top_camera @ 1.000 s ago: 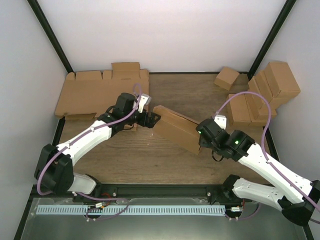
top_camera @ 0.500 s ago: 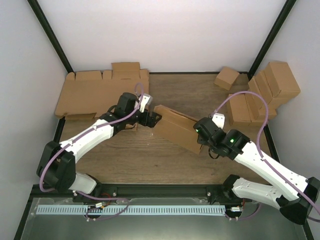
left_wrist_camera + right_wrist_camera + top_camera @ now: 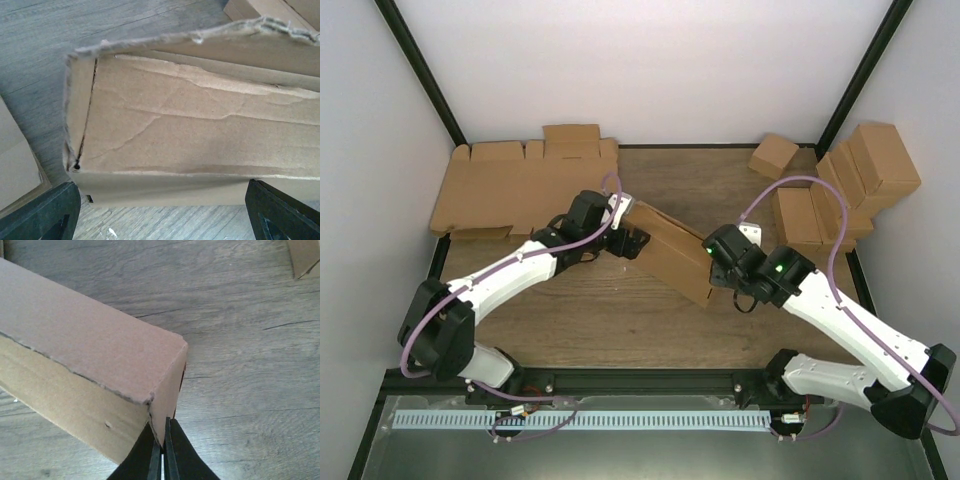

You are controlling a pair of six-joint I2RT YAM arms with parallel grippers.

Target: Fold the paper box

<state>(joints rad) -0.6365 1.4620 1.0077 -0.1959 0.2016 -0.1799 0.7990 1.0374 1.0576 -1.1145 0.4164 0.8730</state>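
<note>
1 paper box (image 3: 670,250); left pincer (image 3: 160,212) wide, right pincer (image 3: 163,452) closed

Bright, even, diffuse light fills the overhead view, and shadows are faint. The wrist views are dimmer, slightly soft at the lower edges.

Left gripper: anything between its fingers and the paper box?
No object: only bare wooden table shows between the paper box and the open fingers of the left gripper, in the left wrist view.

flat cardboard blanks (image 3: 520,185): far-left corner | small boxes (image 3: 850,190): far-right | wooden table (image 3: 610,310)
</note>
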